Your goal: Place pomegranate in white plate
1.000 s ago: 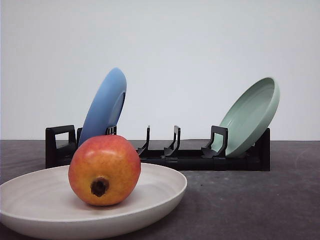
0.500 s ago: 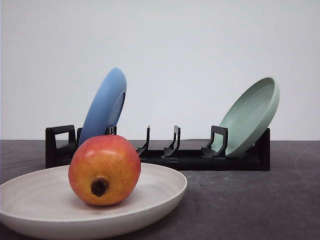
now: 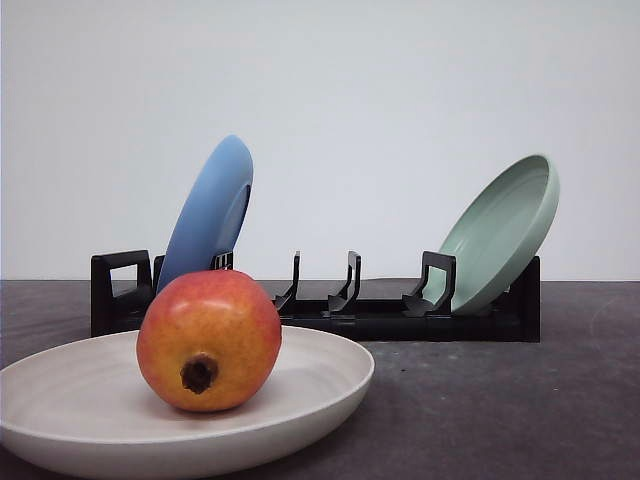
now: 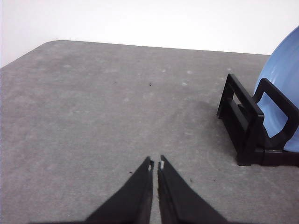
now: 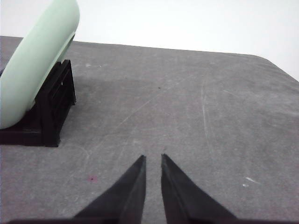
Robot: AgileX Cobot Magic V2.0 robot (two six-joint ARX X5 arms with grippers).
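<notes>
The pomegranate (image 3: 208,340) is sitting in the white plate (image 3: 320,375) at the lower left of the front view; my left gripper (image 4: 155,164) and right gripper (image 5: 153,158) are holding their jaws narrow and empty over the bench (image 5: 196,116).

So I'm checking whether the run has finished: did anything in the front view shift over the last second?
Nothing visibly changed. The pomegranate sits in the white plate exactly as before, and the blue plate and green plate lean in the black rack as they did.

Black rack (image 3: 400,318) with blue plate (image 3: 210,215), green plate (image 3: 500,235) blocking behind, open tabletop (image 3: 520,410) right
</notes>
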